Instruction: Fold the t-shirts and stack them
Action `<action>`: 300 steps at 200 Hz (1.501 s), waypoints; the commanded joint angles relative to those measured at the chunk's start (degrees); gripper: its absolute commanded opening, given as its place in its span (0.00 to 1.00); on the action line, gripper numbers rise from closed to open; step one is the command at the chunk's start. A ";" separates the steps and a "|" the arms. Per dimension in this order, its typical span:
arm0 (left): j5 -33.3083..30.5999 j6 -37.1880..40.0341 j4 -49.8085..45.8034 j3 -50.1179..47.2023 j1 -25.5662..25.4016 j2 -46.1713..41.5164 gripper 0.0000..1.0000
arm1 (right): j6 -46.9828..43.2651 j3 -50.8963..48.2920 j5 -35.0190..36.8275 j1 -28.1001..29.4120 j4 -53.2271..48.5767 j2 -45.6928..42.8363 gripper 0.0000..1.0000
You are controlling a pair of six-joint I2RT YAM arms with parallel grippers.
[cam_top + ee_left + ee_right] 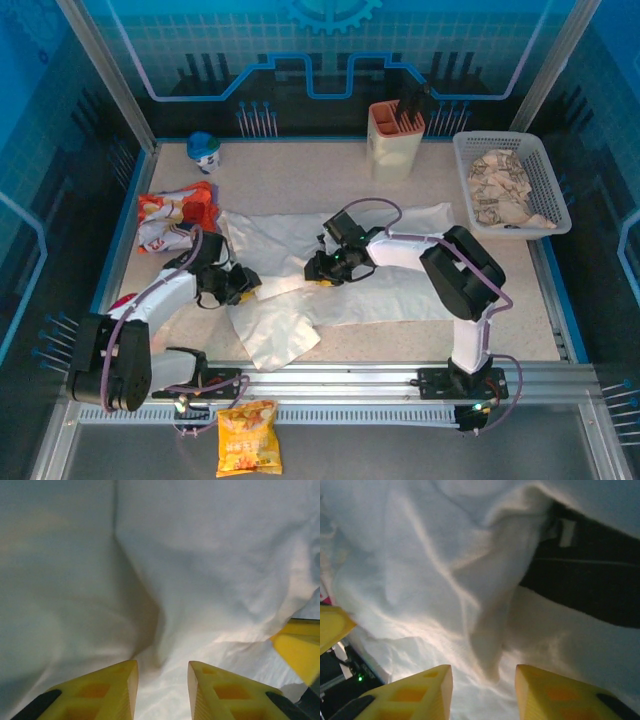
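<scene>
Robotics lab booth, blue gear-printed wall panel (300, 50), aluminium mounting rail (350, 373), speckled worktable (300, 170)

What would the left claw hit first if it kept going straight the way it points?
The white t-shirt: its rumpled cloth lies directly ahead of the left claw, seemingly very close, though the exact depth is hard to judge.

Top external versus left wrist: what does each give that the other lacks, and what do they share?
Top external adds layout: a basket of crumpled cloth rear right, a snack bag at the near edge, and the outline of the spread t-shirt. Left wrist adds close detail: the left tool, jaws apart, above a fabric crease. Shared: the t-shirt, left tool and right tool.
</scene>
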 commanded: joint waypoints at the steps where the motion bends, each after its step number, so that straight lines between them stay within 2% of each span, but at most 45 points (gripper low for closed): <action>1: -1.70 -1.77 4.09 0.02 -1.18 1.79 0.31 | 0.10 1.14 1.86 0.92 1.90 1.46 0.32; 13: -1.39 -2.13 4.75 0.01 -1.68 2.96 0.29 | 0.35 1.27 1.83 1.00 2.36 1.80 0.23; 33: -1.69 -2.13 4.14 0.46 -2.91 5.17 0.25 | 0.20 1.75 1.95 1.16 2.19 2.19 0.19; 41: -1.78 -2.22 4.02 0.34 -3.16 5.73 0.22 | 0.17 1.88 1.92 1.24 2.16 2.33 0.13; 64: -1.13 -2.64 2.49 0.42 -3.34 5.99 0.07 | -0.04 2.54 1.51 1.17 0.66 1.84 0.00; 76: -1.87 -1.86 -0.90 1.85 -3.34 5.28 0.00 | -0.09 2.77 1.14 1.17 -1.13 0.84 0.00; 113: -3.45 1.40 -11.56 8.19 -2.99 3.44 0.00 | -0.58 3.27 -5.23 -0.88 -5.13 -0.61 0.00; 140: -2.12 2.82 -13.69 9.87 -2.16 4.43 0.00 | -3.69 4.85 -4.65 -1.55 -10.40 -0.66 0.00; 154: -0.79 2.95 -12.96 9.39 -2.15 5.42 0.00 | -3.84 4.91 -6.10 -1.82 -10.16 0.38 0.07; 158: -0.29 3.11 -12.89 9.30 -2.07 5.81 0.05 | -3.91 5.04 -6.64 -1.90 -10.13 0.76 0.10; 176: 0.31 3.81 -13.89 9.10 -2.11 6.79 0.18 | -3.75 4.76 -7.67 -1.74 -9.19 1.11 0.37; 189: -1.92 4.80 -16.03 9.78 -1.90 5.57 0.31 | -4.54 4.70 -6.80 -2.05 -10.07 -0.18 0.49; 201: -3.84 7.23 -18.95 12.25 -0.53 4.41 0.34 | -5.82 4.33 -4.46 -3.20 -11.59 -2.96 0.54; 215: -1.74 9.67 -19.97 15.59 3.31 3.38 0.38 | -7.52 3.50 -1.66 -5.22 -12.64 -6.87 0.73; 234: -2.31 11.96 -21.34 22.36 7.03 4.48 0.40 | -11.32 4.46 2.56 -7.79 -16.43 -10.42 0.84; 247: -3.61 12.80 -21.45 27.05 7.21 6.42 0.43 | -14.16 5.84 6.08 -9.38 -19.49 -11.49 0.99; 269: -2.24 10.88 -15.37 30.08 7.21 10.38 0.45 | -17.77 6.48 10.31 -12.13 -21.46 -12.19 1.00; 300: -2.09 7.38 -3.80 31.02 6.60 16.95 0.45 | -20.17 5.34 12.97 -16.62 -18.99 -12.40 1.00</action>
